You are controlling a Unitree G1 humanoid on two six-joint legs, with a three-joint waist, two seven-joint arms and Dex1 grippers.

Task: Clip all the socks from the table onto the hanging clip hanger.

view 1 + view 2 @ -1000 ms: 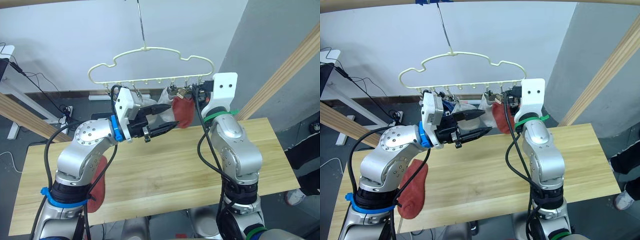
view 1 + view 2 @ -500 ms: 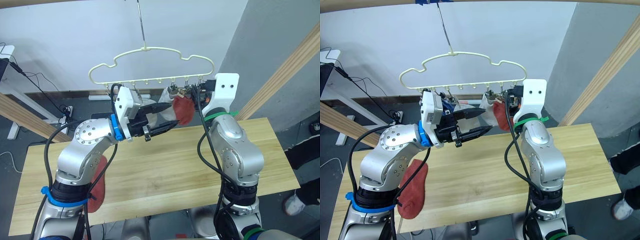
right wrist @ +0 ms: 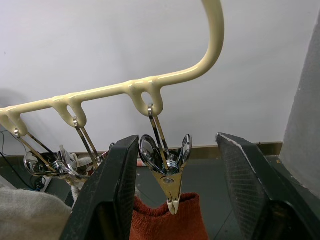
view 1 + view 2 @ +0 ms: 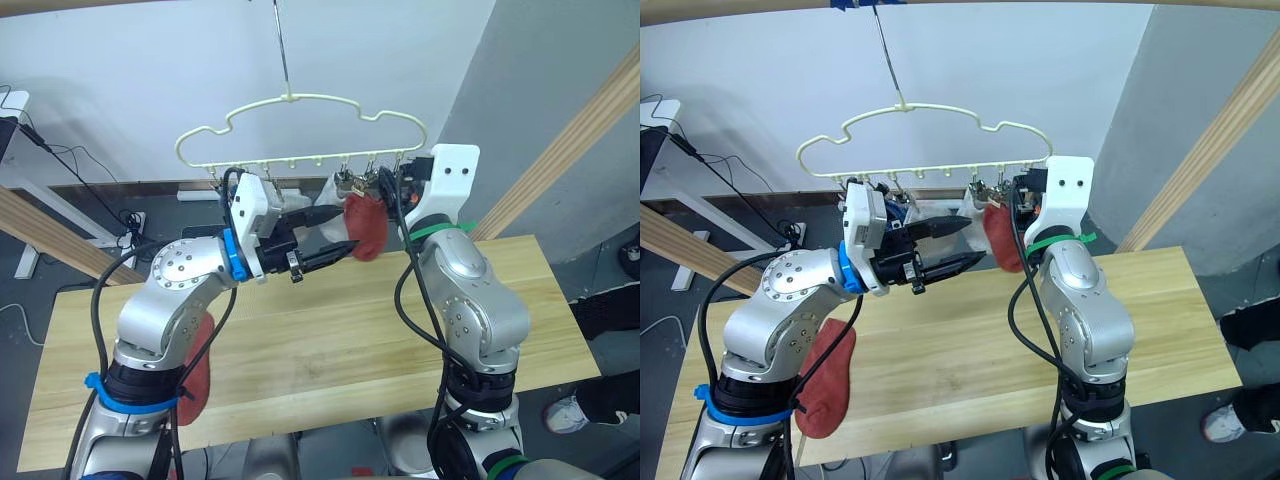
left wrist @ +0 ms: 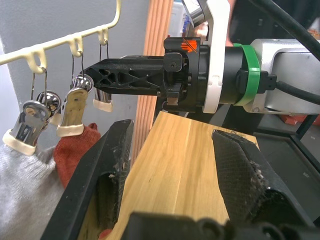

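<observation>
Left gripper point(image 4: 335, 232) was held up over the table point(image 4: 330, 330), fingers spread apart with nothing between them, pointing across toward the hanging socks. Down below that arm, a rust-red sock point(image 4: 197, 362) was lying flat on the wood near the front left edge, partly hidden by the elbow.

Moving right, the cream clip hanger point(image 4: 300, 135) hung from its wire hook, with a row of metal clips along the bottom bar. Behind the left gripper you could just make out something blue point(image 4: 899, 210) up at the clips, and next to it a light grey sock point(image 4: 325, 215) hanging from the bar, sitting behind the black fingers. Just beside that on the right hung the second rust-red sock point(image 4: 367, 222), pinched at its top edge by a clip point(image 3: 170, 185) with cream tips. In the left wrist view the grey fabric and the red sock were side by side under two clips.

Right gripper point(image 3: 177, 195) was raised right up at the far end of the hanger bar, its fingers wide apart, one on each side of that clip and not touching it as far as I could see. The red sock's cuff sat between them, below the clip. A person's shoe point(image 4: 568, 412) showed on the floor past the table's right end.
</observation>
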